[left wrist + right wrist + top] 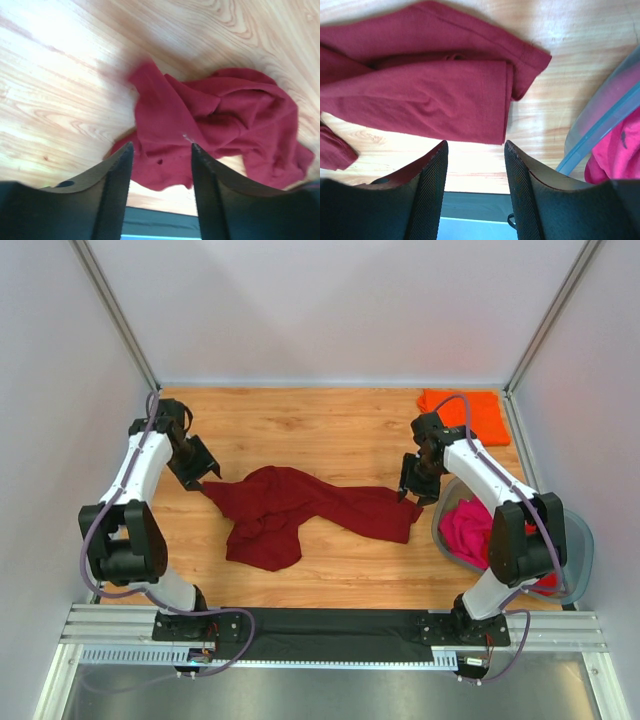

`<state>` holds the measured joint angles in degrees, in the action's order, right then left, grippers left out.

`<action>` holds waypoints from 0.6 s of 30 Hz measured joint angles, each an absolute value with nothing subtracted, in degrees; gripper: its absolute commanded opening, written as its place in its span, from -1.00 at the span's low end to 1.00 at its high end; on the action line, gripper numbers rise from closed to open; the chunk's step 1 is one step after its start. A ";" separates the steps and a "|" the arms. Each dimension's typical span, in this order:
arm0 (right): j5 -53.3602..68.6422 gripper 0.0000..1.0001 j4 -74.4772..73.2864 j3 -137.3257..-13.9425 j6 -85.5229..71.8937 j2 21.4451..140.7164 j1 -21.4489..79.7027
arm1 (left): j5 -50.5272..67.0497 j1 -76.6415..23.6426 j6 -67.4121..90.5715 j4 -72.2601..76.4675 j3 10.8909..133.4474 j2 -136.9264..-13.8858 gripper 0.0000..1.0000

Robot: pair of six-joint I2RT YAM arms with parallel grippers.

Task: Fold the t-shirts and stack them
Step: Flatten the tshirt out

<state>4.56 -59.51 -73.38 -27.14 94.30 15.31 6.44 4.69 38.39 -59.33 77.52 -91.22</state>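
My left gripper [162,146] is open and holds nothing. It is by the left end of the maroon shirt [300,510]. My right gripper [475,143] is open and empty too, by the shirt's right end. The shirt lies crumpled in the middle of the table [330,430]. An orange shirt [470,412] lies far right. A pink shirt [470,530] sits in the tub [582,550], near right.

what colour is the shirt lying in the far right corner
Plain bright orange cloth t-shirt; best in the top external view.
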 measured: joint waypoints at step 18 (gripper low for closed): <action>5.21 0.00 -59.29 -70.87 -27.14 92.86 15.62 | 16.73 0.73 47.81 -29.45 34.57 -67.24 0.14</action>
<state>5.21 -59.29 -70.87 -27.14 92.86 15.62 16.73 0.73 47.81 -29.45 34.57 -67.24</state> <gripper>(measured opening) 0.504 0.575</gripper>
